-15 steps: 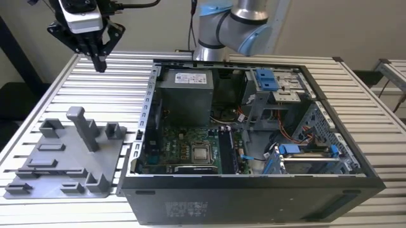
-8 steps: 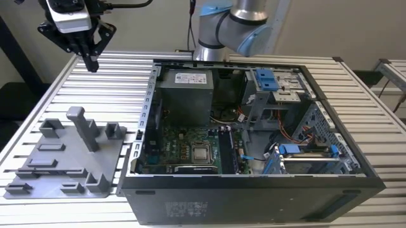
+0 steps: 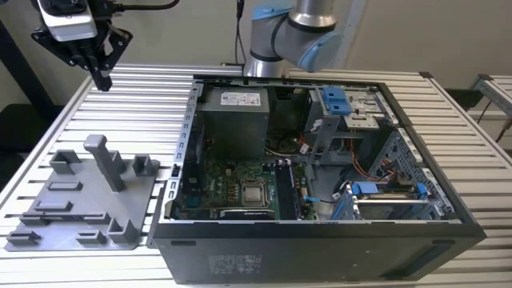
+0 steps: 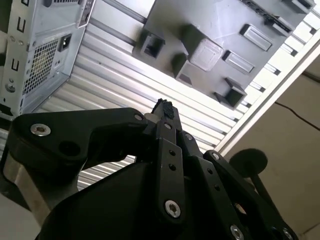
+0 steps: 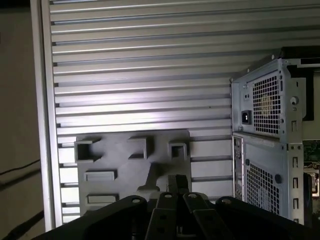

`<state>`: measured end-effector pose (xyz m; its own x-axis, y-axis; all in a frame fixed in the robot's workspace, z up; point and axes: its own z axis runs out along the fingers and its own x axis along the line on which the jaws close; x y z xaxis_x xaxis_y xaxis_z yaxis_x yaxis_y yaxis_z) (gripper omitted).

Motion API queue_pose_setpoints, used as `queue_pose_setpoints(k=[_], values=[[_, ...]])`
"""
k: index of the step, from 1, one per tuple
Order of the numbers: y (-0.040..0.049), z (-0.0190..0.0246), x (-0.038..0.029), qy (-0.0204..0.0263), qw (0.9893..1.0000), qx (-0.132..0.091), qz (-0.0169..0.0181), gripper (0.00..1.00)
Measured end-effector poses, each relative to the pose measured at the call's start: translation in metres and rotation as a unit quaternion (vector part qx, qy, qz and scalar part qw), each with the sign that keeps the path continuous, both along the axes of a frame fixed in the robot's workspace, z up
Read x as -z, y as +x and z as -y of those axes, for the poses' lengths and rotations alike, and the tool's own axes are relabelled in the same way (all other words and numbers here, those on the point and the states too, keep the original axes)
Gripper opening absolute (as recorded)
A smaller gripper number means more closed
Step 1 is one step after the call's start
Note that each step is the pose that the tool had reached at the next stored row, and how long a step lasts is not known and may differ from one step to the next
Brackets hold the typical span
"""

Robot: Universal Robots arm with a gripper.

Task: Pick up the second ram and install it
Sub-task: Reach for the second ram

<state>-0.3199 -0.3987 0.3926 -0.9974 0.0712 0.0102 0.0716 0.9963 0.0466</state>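
While the gripper (image 3: 103, 81) hangs above the far corner of the slatted table (image 3: 144, 108) on the exterior view's left, its jaws are drawn together to a point with nothing between them. The second wrist view shows the same closed tips (image 4: 162, 106) from behind the linkage.

The grey fixture tray (image 3: 80, 204) lies by the table's near corner on that side, well apart from the gripper, its posts upright. Both wrist views look down on it.

The open computer case (image 3: 320, 180) fills the middle of the table. The exterior view looks into it. In that view a dark strip that seems to be the second ram (image 3: 286, 192) stands on edge in the holders of the grey tray, though I cannot tell it for certain. The first wrist view instead shows the case's vented rear panel (image 5: 265, 105).
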Motion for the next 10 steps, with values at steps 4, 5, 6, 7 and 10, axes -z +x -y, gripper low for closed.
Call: queue_pose_setpoints(k=[4,5,6,7,10], values=[[-0.0092,0.0,0.0,0.0,1.0,0.0,-0.0015,0.11],[-0.0111,0.0,0.0,0.0,1.0,0.0,-0.002,0.11],[-0.0124,0.0,0.0,0.0,1.0,0.0,-0.0028,0.11],[-0.0135,-0.0001,0.0,0.0,1.0,0.0,-0.0033,0.11],[-0.0176,-0.0001,0.0,0.0,1.0,0.0,-0.0045,0.11]])
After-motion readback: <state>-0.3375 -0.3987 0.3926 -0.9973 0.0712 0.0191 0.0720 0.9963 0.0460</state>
